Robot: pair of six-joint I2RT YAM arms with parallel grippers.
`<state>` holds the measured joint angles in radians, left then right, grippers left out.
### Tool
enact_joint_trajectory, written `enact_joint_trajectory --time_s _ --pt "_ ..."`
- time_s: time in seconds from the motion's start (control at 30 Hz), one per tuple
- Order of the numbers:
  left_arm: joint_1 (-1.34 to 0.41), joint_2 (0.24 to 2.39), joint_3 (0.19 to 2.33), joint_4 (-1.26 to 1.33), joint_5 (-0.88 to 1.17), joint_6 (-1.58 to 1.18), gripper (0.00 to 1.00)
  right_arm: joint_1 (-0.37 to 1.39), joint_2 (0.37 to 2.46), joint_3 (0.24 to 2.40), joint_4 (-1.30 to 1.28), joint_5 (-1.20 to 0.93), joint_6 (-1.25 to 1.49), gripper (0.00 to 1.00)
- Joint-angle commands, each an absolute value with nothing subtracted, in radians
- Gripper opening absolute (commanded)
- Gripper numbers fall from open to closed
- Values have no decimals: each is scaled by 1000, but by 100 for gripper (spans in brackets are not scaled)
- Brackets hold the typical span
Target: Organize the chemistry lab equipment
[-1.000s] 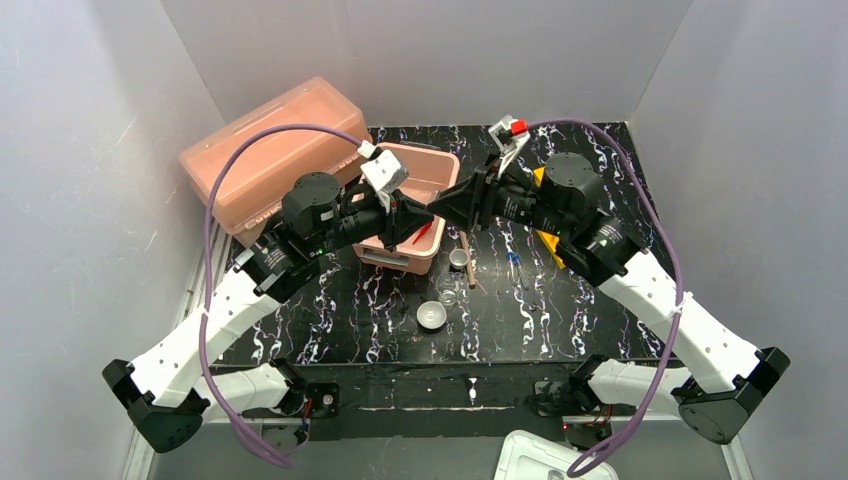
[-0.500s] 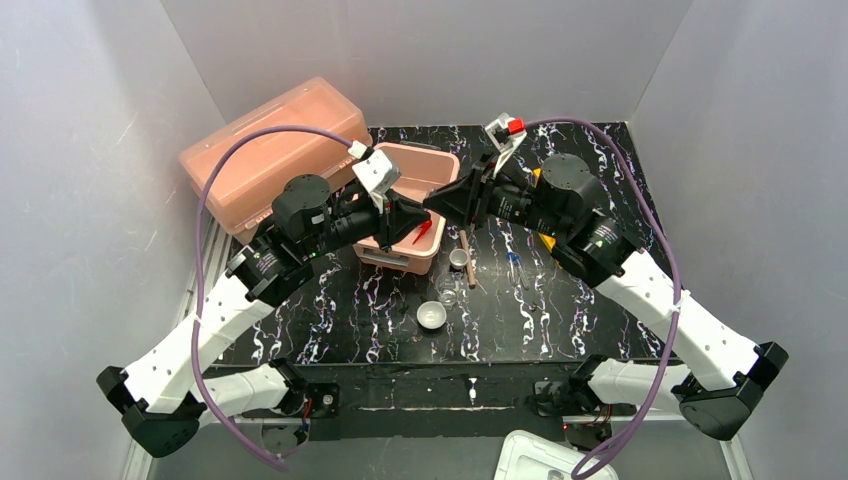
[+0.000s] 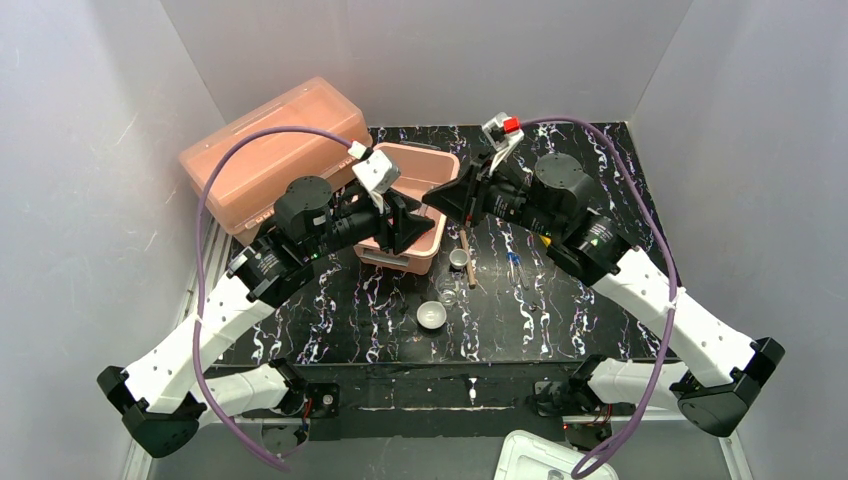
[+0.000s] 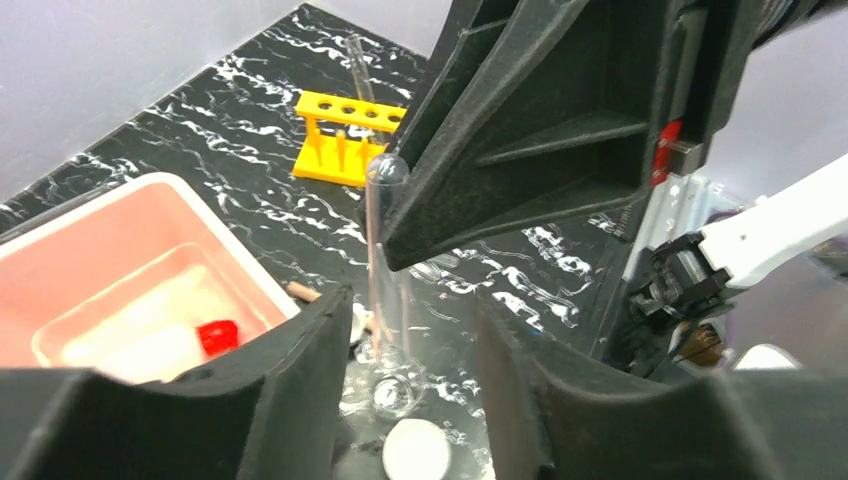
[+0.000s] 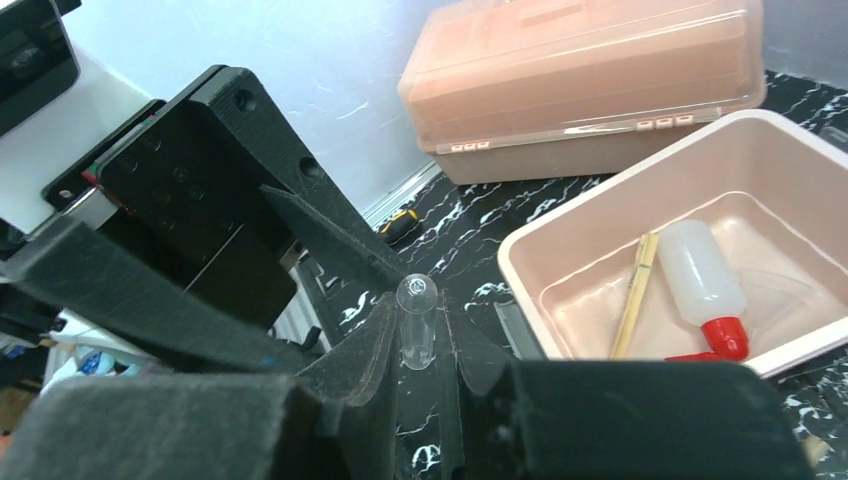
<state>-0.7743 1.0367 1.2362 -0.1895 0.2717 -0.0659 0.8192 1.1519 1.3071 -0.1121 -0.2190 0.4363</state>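
1. Clearly, right tool is clenched on the tube.
2. Left tool stands released, fingers either side of the tube, not touching.
3. Bottle lies in the tub beside both tools.

Shut in on 3 sides by plain pale grey walls, softly and evenly lit. Below, a black table veined in white like marble, with a dark rail along the near edge.
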Motion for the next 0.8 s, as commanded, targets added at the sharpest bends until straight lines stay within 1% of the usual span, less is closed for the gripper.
enact_joint_trajectory --time_s 0.0,0.03,0.07,0.1,0.13,0.3,0.37,0.47,0.57,0.67,0.77 --pt "-776 1010 1239 -181 253 -70 74 821 1121 1309 -120 -121 383 12" --pt "-776 1009 1240 -182 249 -66 84 820 1117 1307 -142 -98 364 11" --pt "-776 1008 1243 -185 245 -62 91 820 1112 1303 -164 -74 344 11" --pt "-776 1007 1248 -193 241 -58 96 821 1104 1294 -188 -39 321 10" --pt "-776 1006 1254 -206 234 -52 98 821 1091 1278 -213 9 296 10" --pt "-774 988 1252 -244 194 -18 98 810 1009 1078 -271 351 228 10" --pt "-754 979 1223 -253 200 -5 98 784 977 988 -269 443 221 10" --pt "-685 963 1158 -256 255 -13 98 655 908 862 -222 449 237 9" --pt "-556 977 1119 -276 352 -59 98 507 862 774 -167 409 268 10" --pt "-465 987 1080 -277 420 -51 98 416 873 726 -119 432 265 10" --pt "-425 972 1035 -254 443 -15 98 362 914 706 -69 452 252 10"
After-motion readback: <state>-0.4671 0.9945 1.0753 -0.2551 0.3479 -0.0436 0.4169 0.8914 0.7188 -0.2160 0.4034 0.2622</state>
